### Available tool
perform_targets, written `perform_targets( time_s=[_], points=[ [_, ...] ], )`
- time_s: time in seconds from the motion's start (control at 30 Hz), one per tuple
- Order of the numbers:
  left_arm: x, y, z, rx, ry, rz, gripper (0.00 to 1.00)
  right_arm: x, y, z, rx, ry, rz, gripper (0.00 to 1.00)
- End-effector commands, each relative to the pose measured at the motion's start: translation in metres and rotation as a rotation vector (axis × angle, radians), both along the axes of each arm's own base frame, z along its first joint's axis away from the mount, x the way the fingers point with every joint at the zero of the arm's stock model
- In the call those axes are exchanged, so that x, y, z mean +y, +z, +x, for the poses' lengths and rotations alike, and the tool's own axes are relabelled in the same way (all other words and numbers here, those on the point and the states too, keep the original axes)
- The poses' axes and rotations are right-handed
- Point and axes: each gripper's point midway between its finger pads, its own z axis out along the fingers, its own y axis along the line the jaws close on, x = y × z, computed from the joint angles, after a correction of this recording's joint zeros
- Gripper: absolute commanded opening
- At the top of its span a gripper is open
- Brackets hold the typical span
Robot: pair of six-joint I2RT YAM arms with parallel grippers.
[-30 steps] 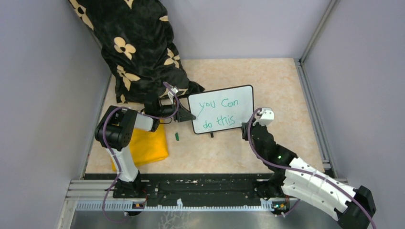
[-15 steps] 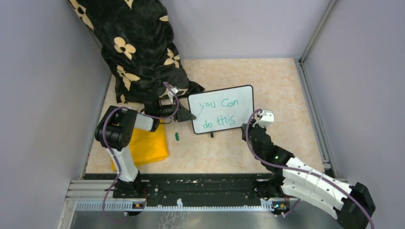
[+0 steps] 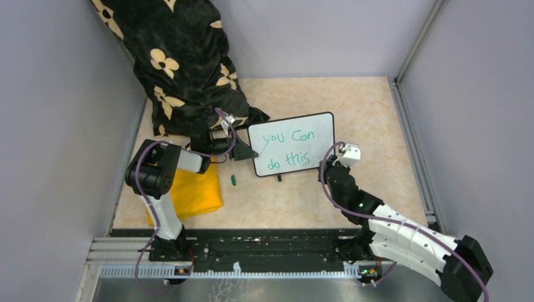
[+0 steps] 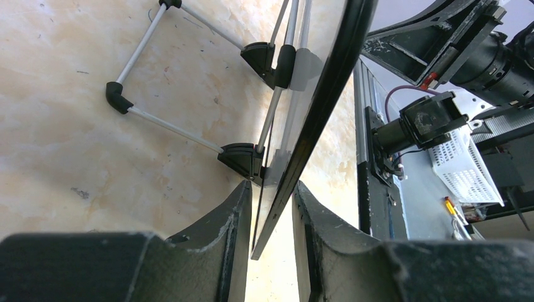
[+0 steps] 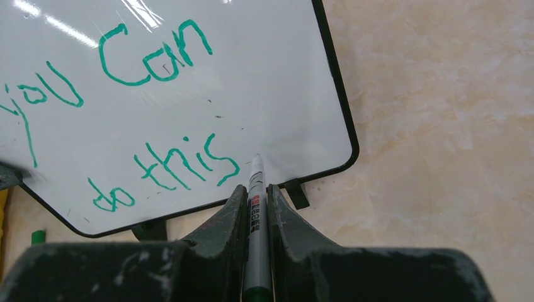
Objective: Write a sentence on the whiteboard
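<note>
1. Your left end effector (image 4: 272, 196) is clamped on the left edge of the board (image 3: 320, 128).
2. The board stands tilted on its feet near the middle of the surface (image 3: 365, 113), with a yellow cloth (image 3: 195, 192) to its left.
3. The sentence (image 3: 291, 158) is green and reads "you Can do this" over two lines.
4. Your right end effector (image 5: 255, 192) is clamped on a marker (image 5: 255, 173). The tip sits just past "this"; whether it touches is unclear.

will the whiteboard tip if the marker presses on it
Probably stiff: the whiteboard edge runs straight in the left wrist view. Likely light and tippy on its thin wire stand, hence the left gripper clamping its edge.
</note>
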Motion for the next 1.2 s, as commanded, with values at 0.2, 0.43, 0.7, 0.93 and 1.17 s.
perform_targets(
  time_s=[0.2, 0.43, 0.7, 0.93, 1.17],
  points=[
    [-0.001, -0.002, -0.001, 0.001, -0.01, 0.001, 0.35, 0.005, 0.006, 0.01, -0.026, -0.01, 0.052, 0.0],
    [-0.001, -0.002, -0.001, -0.002, -0.009, 0.001, 0.35, 0.007, 0.002, 0.011, -0.013, -0.004, 0.05, 0.0],
    [-0.001, -0.001, -0.001, -0.003, -0.009, 0.001, 0.35, 0.008, -0.002, 0.013, -0.005, -0.005, 0.047, 0.0],
    [-0.001, -0.001, -0.001, -0.005, -0.01, 0.001, 0.35, 0.008, -0.006, 0.013, 0.002, -0.004, 0.048, 0.0],
    [-0.001, -0.002, -0.001, -0.001, -0.01, 0.002, 0.35, 0.009, -0.01, 0.014, 0.011, -0.003, 0.046, 0.0]
  ],
)
